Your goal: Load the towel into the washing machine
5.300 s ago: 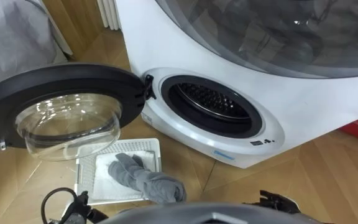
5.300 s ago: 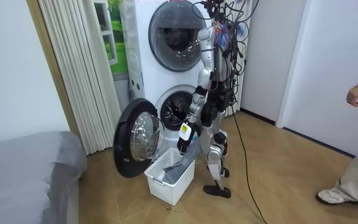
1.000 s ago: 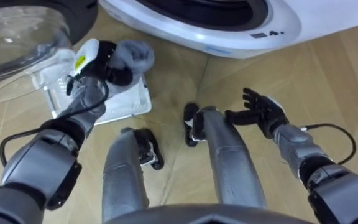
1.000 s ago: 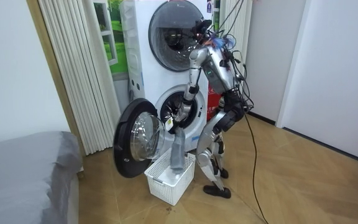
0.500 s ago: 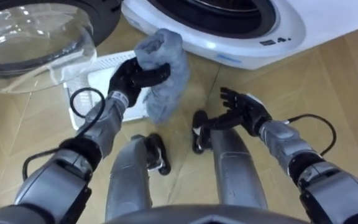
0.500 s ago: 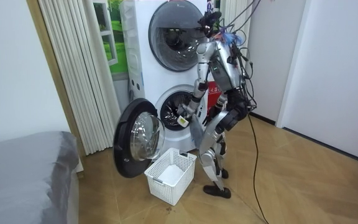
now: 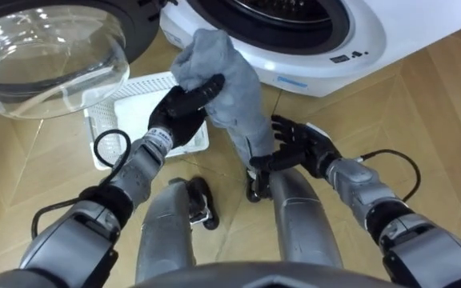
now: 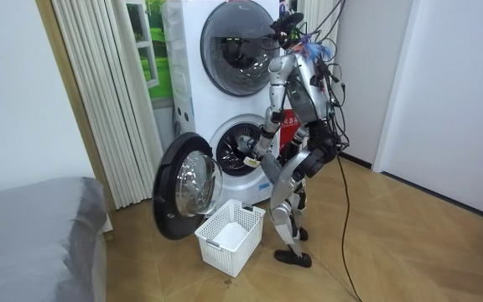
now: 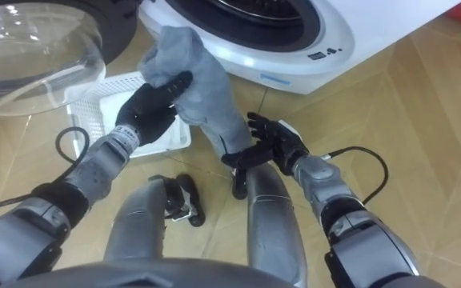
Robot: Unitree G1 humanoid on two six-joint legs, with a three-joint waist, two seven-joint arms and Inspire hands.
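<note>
In the left eye view you see the left hand (image 7: 184, 112) clutching the grey towel (image 7: 226, 76) just before the washing machine (image 7: 362, 36). The right hand (image 7: 302, 146), fingers spread, meets the towel's hanging end. In the room view the robot stands by the open door (image 8: 183, 197), with the basket (image 8: 220, 252) beside its feet.

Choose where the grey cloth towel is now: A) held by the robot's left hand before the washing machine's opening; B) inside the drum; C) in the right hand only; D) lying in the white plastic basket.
A: the left hand is curled round the grey cloth towel, holding it above the white plastic basket, in front of the white washing machine.
</note>
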